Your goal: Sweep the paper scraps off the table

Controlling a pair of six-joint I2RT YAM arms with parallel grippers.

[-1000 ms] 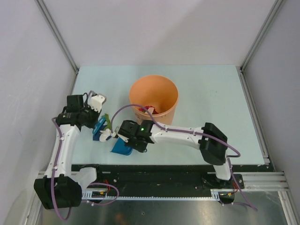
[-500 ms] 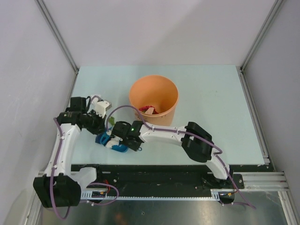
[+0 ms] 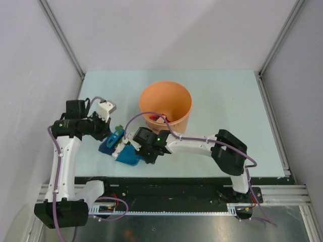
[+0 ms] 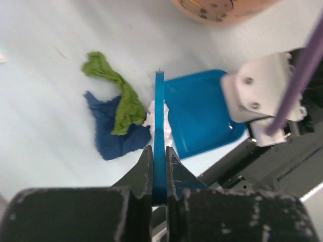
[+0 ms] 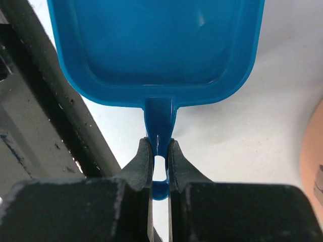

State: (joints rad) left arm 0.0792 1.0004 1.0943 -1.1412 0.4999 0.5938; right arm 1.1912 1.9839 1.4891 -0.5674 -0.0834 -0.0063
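Note:
On the table (image 3: 227, 101), a green paper scrap (image 4: 118, 96), a dark blue scrap (image 4: 111, 136) and a white scrap (image 4: 162, 123) lie together. They sit just left of the blue dustpan's (image 4: 199, 116) mouth. My left gripper (image 4: 159, 149) is shut on the blue brush (image 4: 159, 111), which stands edge-on between the scraps and the pan. My right gripper (image 5: 159, 142) is shut on the dustpan's handle (image 5: 160, 113); the pan (image 5: 156, 45) looks empty. In the top view the left gripper (image 3: 108, 132), the dustpan (image 3: 128, 156) and the right gripper (image 3: 137, 147) meet near the front left.
An orange bucket (image 3: 165, 107) stands mid-table just behind the right arm, with red and white scraps (image 3: 159, 118) inside. The black front rail (image 3: 166, 184) runs close in front of the dustpan. Grey walls and metal rails bound the table.
The dustpan slid left towards the scraps, then settled slightly back to the right. The left arm shifted up and left, keeping the brush by the pan's mouth. Both grips held.

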